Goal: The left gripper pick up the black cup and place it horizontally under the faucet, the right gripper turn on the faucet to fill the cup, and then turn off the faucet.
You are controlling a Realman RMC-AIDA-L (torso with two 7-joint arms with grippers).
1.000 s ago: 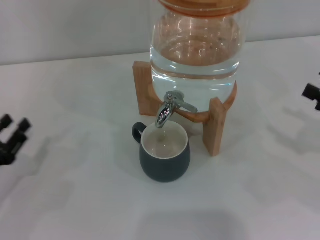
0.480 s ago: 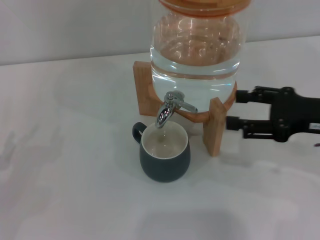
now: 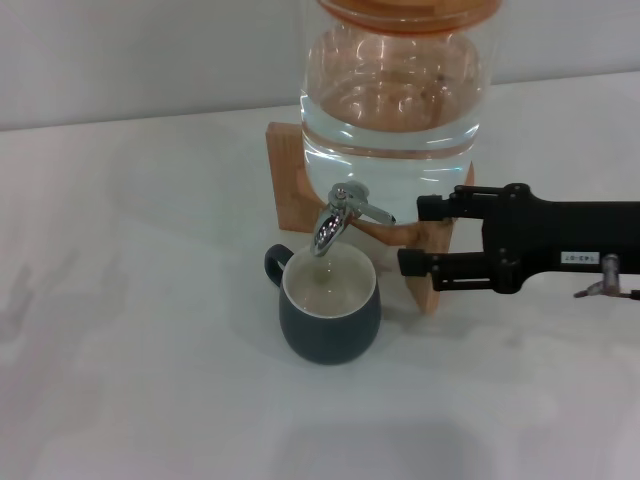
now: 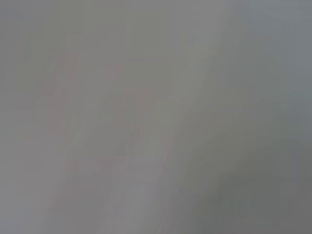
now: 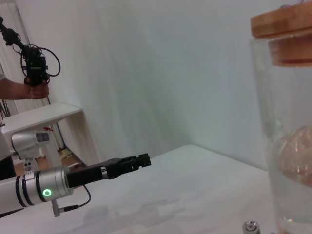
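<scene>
**A:** Which step are you on, and how should you run it?

**B:** As I judge it, you are on the lever. The right hand [image 3: 410, 236] sits at 3 o'clock of the faucet [image 3: 345, 212], level with it, its two straight fingers apart and holding nothing. One fingertip is near the end of the lever and the other lies across the leg of the wooden stand [image 3: 285, 180]. Come in from 3 o'clock and keep the lower finger off that leg. Set only the tips on the lever. Turn it gently, because a hard shove could rock the jar [image 3: 392, 100] on its stand.

**A:** And the cup?

**B:** The cup [image 3: 330, 325] stands upright on the table [image 3: 150, 300] at 6 o'clock of the faucet, with its mouth right under the spout. It is not lying on its side. Leave it there and do not brush it.

**A:** What does it look like?

**B:** It is a small rounded mug, dark grey-teal outside and cream-white inside. Its loop handle points to about 10 o'clock. The inside looks glossy, but I cannot tell whether water is running or how full it is.

**A:** The left hand?

**B:** The left hand [image 5: 139, 160] is parked well away from the jar and shows only in the right wrist view.
</scene>
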